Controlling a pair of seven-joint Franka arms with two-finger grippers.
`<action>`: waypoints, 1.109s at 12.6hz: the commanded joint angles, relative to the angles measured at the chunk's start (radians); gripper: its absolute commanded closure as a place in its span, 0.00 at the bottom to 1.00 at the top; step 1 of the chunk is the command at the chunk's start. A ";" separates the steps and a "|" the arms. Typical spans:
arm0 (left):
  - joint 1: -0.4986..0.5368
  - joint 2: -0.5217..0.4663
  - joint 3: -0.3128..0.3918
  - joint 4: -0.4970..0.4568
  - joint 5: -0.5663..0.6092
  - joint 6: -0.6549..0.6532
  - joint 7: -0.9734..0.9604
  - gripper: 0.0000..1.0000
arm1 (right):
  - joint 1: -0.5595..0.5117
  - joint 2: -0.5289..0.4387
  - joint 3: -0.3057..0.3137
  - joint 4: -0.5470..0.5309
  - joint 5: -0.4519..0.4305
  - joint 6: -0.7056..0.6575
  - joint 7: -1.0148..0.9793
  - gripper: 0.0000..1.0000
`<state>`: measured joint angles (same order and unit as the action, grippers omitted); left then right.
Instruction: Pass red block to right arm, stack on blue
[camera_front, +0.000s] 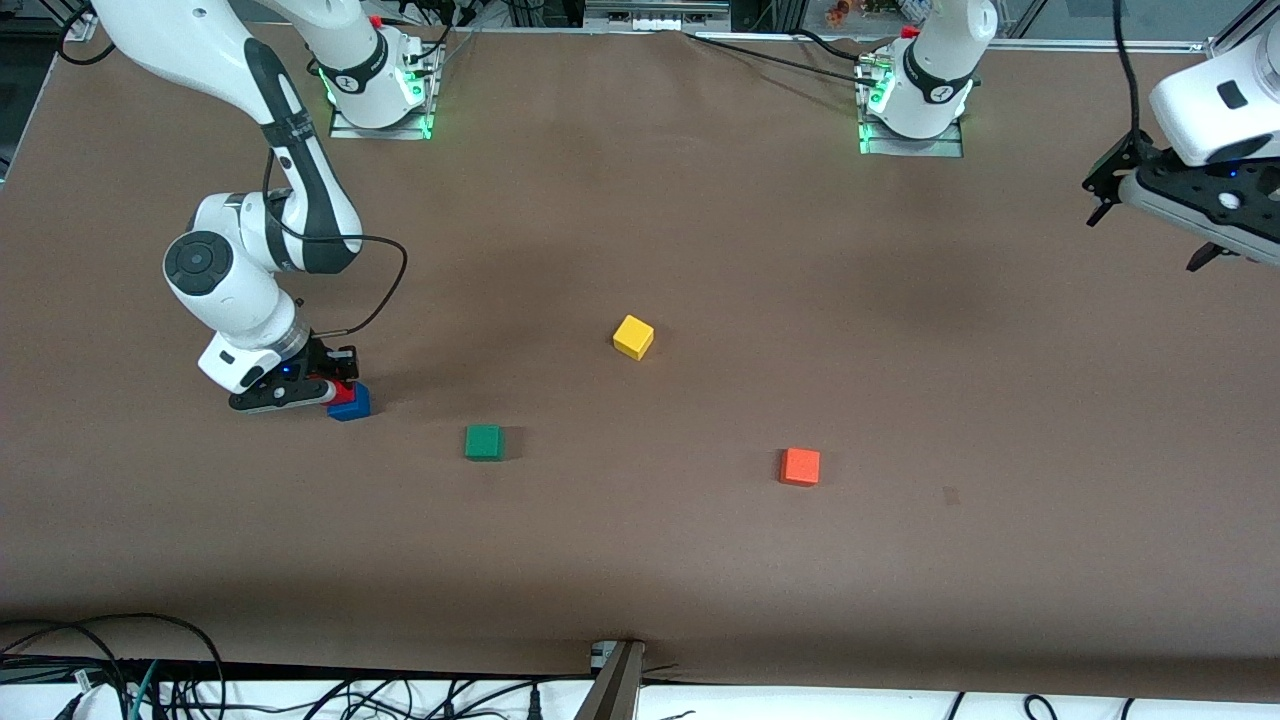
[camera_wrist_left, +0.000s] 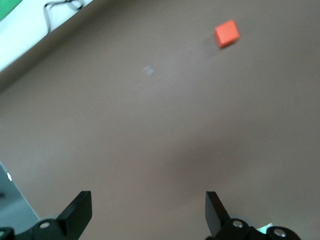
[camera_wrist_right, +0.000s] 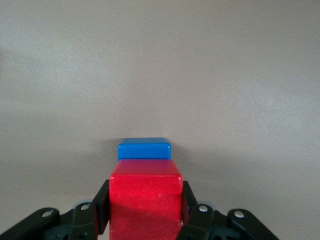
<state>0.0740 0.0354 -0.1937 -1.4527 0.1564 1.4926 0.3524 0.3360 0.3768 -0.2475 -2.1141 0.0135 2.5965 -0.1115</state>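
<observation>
Now right hand (camera_front: 338, 388) clamped on red block (camera_wrist_right: 146, 200), low over blue cube (camera_front: 351, 403) at right arm's end of worktop (camera_front: 640, 560). Left hand (camera_wrist_left: 147, 212) moving, spread wide. Risk: off-centre release, toppling red.

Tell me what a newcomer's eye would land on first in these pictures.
First, the right hand at the right arm's end of the table, shut on the red block and holding it at the blue block. Then the loose yellow cube, green cube and orange cube mid-table. The left hand moves open above bare table.
</observation>
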 joint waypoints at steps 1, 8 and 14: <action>-0.086 -0.045 0.152 -0.061 -0.036 0.017 -0.098 0.00 | -0.005 -0.002 0.002 -0.009 -0.015 0.020 0.013 0.83; -0.019 -0.037 0.192 -0.103 -0.260 0.086 -0.239 0.00 | -0.005 0.007 0.002 0.011 -0.015 0.020 0.020 0.83; -0.017 -0.040 0.191 -0.107 -0.181 0.091 -0.280 0.00 | -0.003 0.019 0.004 0.011 -0.015 0.020 0.023 0.83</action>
<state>0.0560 0.0224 -0.0002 -1.5417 -0.0521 1.5737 0.0894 0.3357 0.3881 -0.2477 -2.1086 0.0135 2.6100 -0.1111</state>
